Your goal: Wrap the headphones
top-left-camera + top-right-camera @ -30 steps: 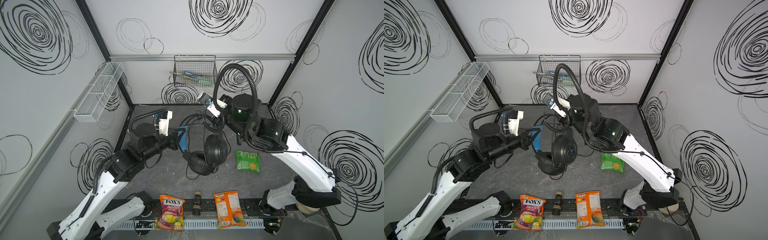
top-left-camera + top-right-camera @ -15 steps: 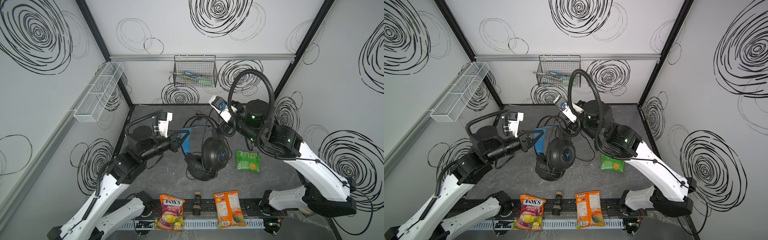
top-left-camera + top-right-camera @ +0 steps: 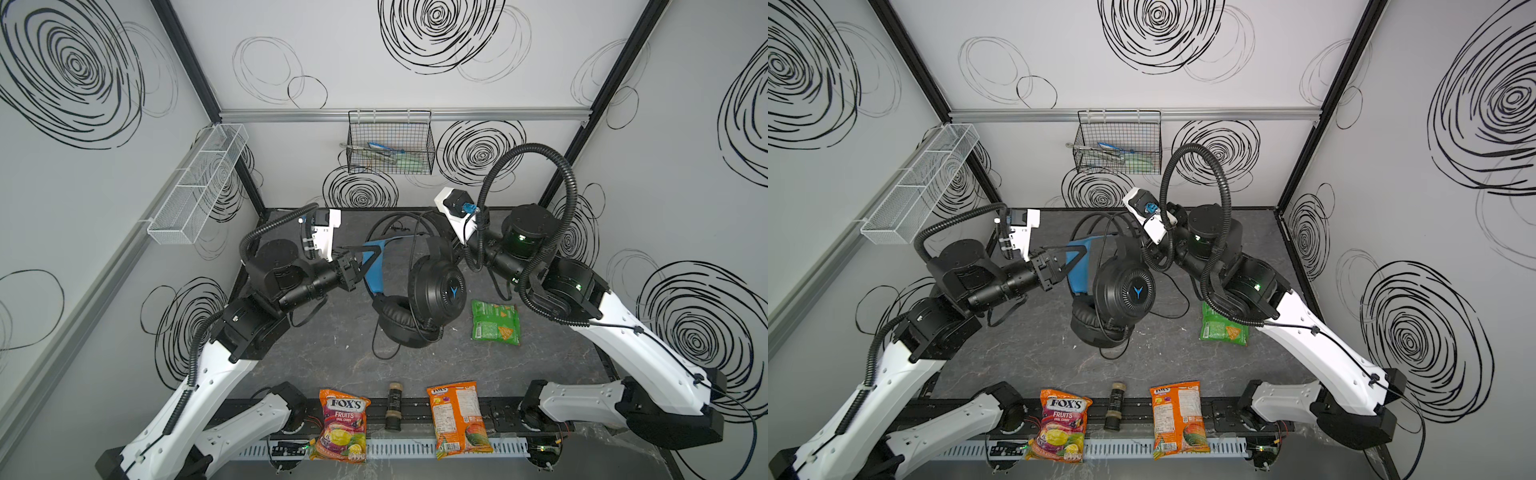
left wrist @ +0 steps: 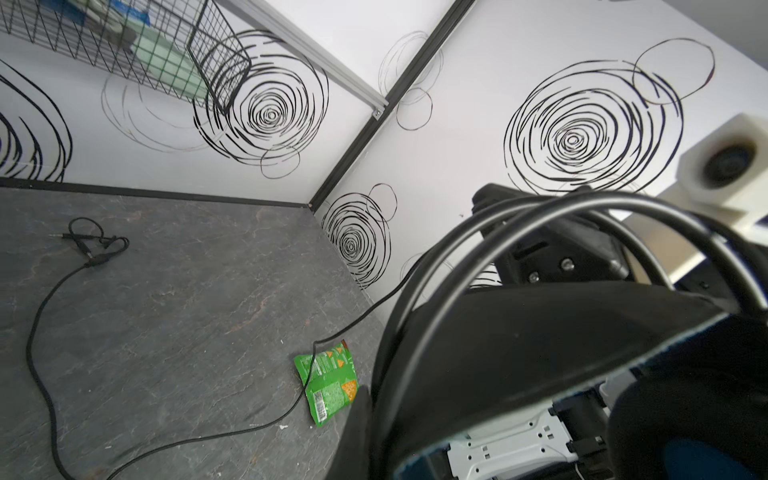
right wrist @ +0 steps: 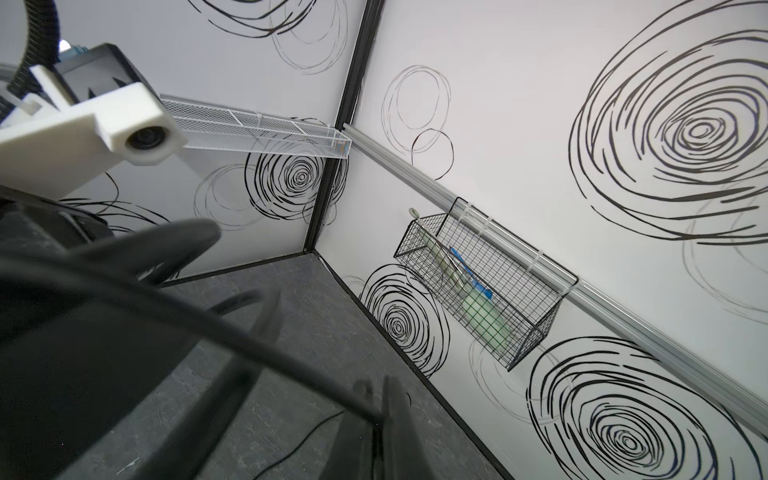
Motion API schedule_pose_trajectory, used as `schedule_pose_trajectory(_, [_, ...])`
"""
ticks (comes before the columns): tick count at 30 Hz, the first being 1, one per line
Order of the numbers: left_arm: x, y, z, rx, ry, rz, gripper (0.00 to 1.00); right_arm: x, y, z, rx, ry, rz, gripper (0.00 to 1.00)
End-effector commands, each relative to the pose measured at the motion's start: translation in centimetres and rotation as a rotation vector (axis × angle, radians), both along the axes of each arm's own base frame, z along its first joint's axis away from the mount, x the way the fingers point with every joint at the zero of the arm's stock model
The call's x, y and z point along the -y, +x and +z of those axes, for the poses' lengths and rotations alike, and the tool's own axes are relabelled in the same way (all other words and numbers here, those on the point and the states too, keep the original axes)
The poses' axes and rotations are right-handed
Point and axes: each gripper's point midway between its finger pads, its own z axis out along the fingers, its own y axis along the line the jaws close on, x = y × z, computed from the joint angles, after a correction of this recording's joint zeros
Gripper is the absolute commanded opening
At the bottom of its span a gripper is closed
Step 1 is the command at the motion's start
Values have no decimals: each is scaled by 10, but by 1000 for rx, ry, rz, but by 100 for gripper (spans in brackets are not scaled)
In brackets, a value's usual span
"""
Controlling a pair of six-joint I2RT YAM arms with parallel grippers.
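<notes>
blue strap (image 3: pixel 375 279) of the headphones (image 3: pixel 434 291) pinched between fingers (image 3: pixel 362 248) of left gripper (image 3: pixel 379 251)

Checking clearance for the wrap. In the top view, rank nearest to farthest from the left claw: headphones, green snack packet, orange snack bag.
1. headphones, mid-table, strap gripped by the left claw.
2. green snack packet, right of them.
3. orange snack bag, at the front edge.

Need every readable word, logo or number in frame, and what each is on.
"FOX'S FRUITS OVAL CANDY": on the candy bag at the front edge.
Blue Y-shaped mark, no letters: on the upper earcup of the headphones.
Orange snack bag: print too small to read.
Green packet: print too small to read.
Small bottle: no legible label.
</notes>
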Motion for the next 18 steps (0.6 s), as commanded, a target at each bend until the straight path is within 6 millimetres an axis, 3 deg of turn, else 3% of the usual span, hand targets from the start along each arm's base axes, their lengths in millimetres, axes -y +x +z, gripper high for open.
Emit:
schedule_pose_trajectory(1, [-14, -19, 88, 219, -168, 6, 0, 9, 6, 6, 1, 62, -38, 5])
schedule_pose_trajectory(6, [-21, -11, 84, 204, -161, 67, 0, 14, 7, 13, 4, 120, -57, 4])
schedule_pose_trajectory(9, [-21, -11, 86, 201, -202, 61, 0, 11, 7, 7, -14, 136, -40, 4])
schedule_pose_trajectory(13, [-20, -15, 101, 214, -283, 37, 0, 7, 4, 0, -40, 185, -5, 4])
schedule_pose_trajectory(18, [-18, -21, 130, 235, -387, -12, 0, 7, -3, 10, -38, 246, 45, 8])
